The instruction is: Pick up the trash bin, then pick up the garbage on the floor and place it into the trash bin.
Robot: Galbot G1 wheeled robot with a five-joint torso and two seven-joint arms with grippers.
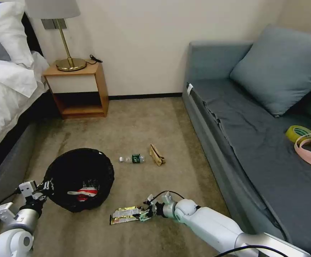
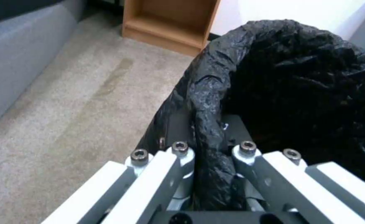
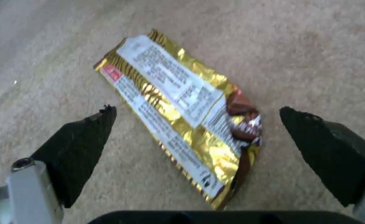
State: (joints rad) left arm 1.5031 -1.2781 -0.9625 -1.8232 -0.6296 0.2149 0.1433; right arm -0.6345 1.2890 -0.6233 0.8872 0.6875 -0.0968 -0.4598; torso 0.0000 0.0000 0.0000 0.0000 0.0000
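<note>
The trash bin (image 1: 78,178), lined with a crinkly black bag, is at the lower left with a red-and-white wrapper (image 1: 85,192) inside. My left gripper (image 1: 47,186) is shut on its rim (image 2: 209,124). A yellow-silver snack wrapper (image 1: 125,215) lies flat on the carpet in front of the bin. My right gripper (image 1: 143,214) is open at the wrapper's near end, and its black fingertips (image 3: 83,143) straddle the wrapper (image 3: 182,124) just above the floor. Farther off lie a clear bottle with a green label (image 1: 133,159) and a tan folded cardboard piece (image 1: 157,155).
A grey sofa (image 1: 234,117) runs along the right, with a tape roll (image 1: 299,132) and pink strap on it. A bed (image 1: 5,92) borders the left. A wooden nightstand (image 1: 78,89) with a brass lamp stands against the far wall. Beige carpet lies between.
</note>
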